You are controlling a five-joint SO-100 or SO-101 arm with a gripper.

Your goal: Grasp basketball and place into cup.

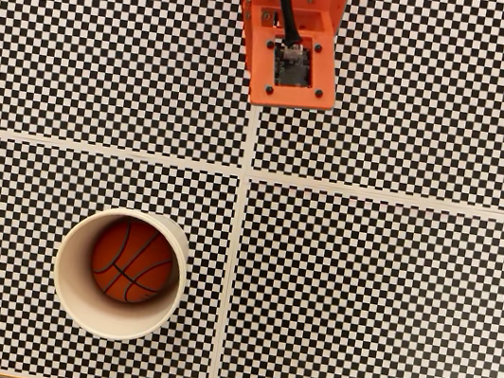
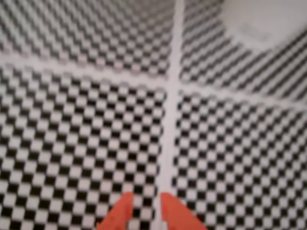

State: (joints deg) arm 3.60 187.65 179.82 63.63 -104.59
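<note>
In the fixed view the basketball [image 1: 132, 261], orange-red with black seams, lies inside the cream-white cup [image 1: 73, 290], which stands upright at the lower left of the checkered mat. The arm's orange wrist block [image 1: 289, 46] hangs at the top centre, far from the cup, and covers the fingers below it. In the wrist view my gripper [image 2: 145, 203] enters from the bottom edge. Its two orange fingertips [image 2: 123, 211] stand a narrow gap apart, with only the mat showing between them. The cup [image 2: 259, 21] is a pale blur at the top right of that view.
A black-and-white checkered mat [image 1: 387, 306] covers the table, split into quarters by pale tape lines [image 1: 235, 244]. A thin strip of the table's edge shows along the bottom of the fixed view.
</note>
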